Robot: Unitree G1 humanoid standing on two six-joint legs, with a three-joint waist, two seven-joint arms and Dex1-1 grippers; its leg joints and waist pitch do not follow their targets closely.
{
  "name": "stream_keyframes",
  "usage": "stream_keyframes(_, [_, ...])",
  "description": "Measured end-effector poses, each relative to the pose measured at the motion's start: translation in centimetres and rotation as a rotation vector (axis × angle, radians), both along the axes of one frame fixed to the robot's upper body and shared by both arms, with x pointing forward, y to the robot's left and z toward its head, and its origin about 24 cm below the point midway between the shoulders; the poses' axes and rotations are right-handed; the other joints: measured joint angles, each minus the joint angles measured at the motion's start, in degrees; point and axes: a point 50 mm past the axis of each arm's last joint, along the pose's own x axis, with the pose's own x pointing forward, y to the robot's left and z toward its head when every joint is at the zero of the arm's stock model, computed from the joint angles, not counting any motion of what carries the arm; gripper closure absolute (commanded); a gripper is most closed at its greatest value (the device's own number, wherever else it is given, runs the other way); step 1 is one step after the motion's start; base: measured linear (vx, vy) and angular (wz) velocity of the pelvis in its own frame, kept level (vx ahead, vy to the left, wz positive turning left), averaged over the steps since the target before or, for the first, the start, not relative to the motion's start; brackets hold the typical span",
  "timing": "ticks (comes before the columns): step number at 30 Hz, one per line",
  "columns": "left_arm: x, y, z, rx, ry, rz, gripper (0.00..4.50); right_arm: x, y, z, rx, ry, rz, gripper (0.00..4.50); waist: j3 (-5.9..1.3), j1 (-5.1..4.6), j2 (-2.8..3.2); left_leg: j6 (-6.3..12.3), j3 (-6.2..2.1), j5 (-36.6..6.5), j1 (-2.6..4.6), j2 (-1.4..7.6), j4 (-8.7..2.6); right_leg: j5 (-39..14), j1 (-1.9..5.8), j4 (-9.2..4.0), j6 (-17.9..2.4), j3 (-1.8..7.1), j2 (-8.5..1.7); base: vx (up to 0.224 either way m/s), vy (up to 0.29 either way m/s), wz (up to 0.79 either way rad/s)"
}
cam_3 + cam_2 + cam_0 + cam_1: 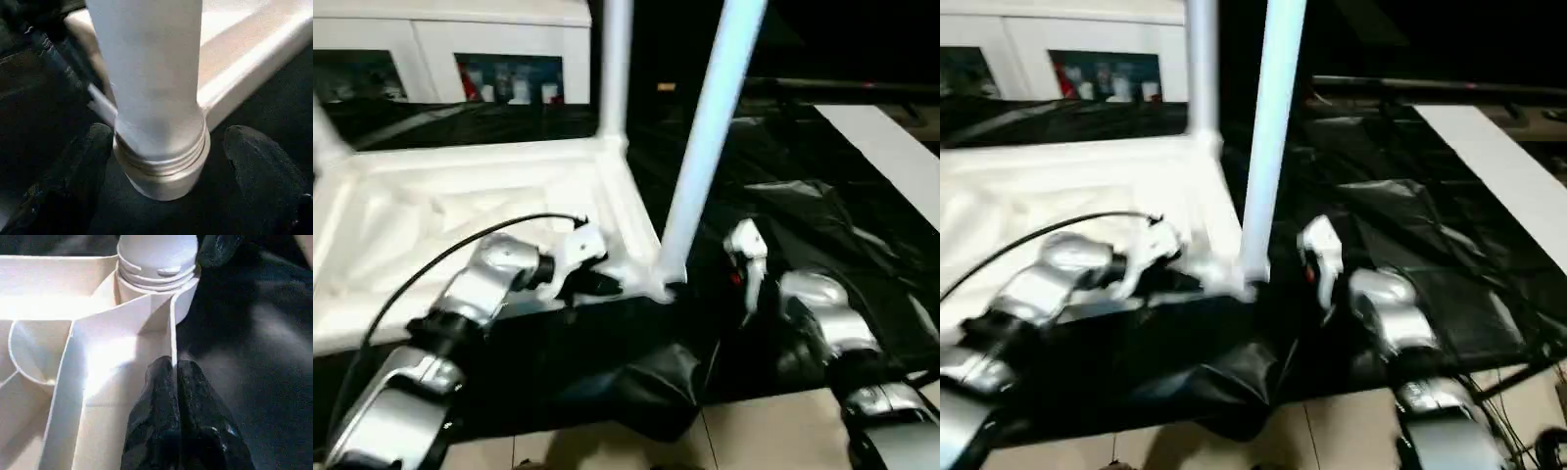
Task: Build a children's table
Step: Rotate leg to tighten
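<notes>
We have the table top point(460, 211) lying upside down on the black sheet point(822, 235), ribs facing up, filling the scene from nine o'clock toward the centre. Three legs rise from it: one at the far corner near twelve o'clock point(614, 69), a stub of another at the nine o'clock edge point(328, 142), and the near-corner leg point(710, 137), which leans a little toward one o'clock as it climbs out of its socket point(164, 166).

That near leg is the step in hand. In the right wrist view its threaded collar sits in the socket with thread rings showing above the rim, so we judge it not fully seated. To do this well, we want it upright first, then turned or pressed home until no thread shows.

Our left gripper point(177, 396) is pinched together on the thin upright rim wall of the top, just beside the socket; that grip should hold the top against twisting while the leg is worked.

Our right gripper point(166, 171) stands apart, one finger point(73, 181) at each side of the collar, neither clearly touching. We should close low on the collar rather than high on the tube, squarely, so that the leg does not tilt further.

The white board point(891, 157) lies well apart at three o'clock.
</notes>
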Motion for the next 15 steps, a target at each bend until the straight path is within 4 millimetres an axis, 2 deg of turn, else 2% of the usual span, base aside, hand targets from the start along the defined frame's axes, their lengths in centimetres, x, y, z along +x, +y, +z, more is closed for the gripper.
stream_keyframes(4, [-0.57,-0.11,-0.02,0.004,0.019,-0.043,4.5,-0.35,0.3,0.15,0.009,0.006,0.073,0.6,0.0,0.45,-0.01,-0.01,0.0,0.02,0.01,0.0,0.14,0.05,0.05,0.04,-0.06,0.04,-0.01,0.0,0.0,0.0])
stream_keyframes(9, [-0.98,-0.01,0.01,0.003,0.03,-0.062,4.5,-0.69,0.69,0.27,0.016,0.023,0.122,0.6,0.0,0.54,0.0,-0.01,0.0,0.01,-0.01,0.01,0.09,0.04,0.01,0.05,-0.04,0.02,0.0,0.0,0.0,0.0])
stream_keyframes(10, [-0.98,-0.01,0.02,0.003,0.031,-0.063,4.5,-0.72,0.7,0.24,0.017,0.031,0.126,0.75,0.0,0.54,-0.01,-0.01,0.0,0.01,-0.02,0.02,0.09,0.04,0.01,0.04,-0.04,0.02,0.0,0.0,0.0,0.0])
stream_keyframes(14, [-0.99,0.01,0.01,0.003,0.034,-0.062,4.5,-0.92,0.85,0.0,0.014,0.052,0.146,0.88,0.0,0.53,-0.01,-0.01,0.01,0.01,-0.04,0.02,0.09,0.04,-0.01,0.04,-0.04,0.01,0.0,0.0,0.0,0.0])
stream_keyframes(15, [-1.01,0.02,0.0,0.003,0.036,-0.061,4.5,-0.93,0.84,-0.01,0.014,0.052,0.146,1.1,0.0,0.53,-0.01,-0.01,0.01,0.01,-0.04,0.02,0.09,0.04,0.0,0.05,-0.04,0.02,0.0,0.0,0.0,0.0])
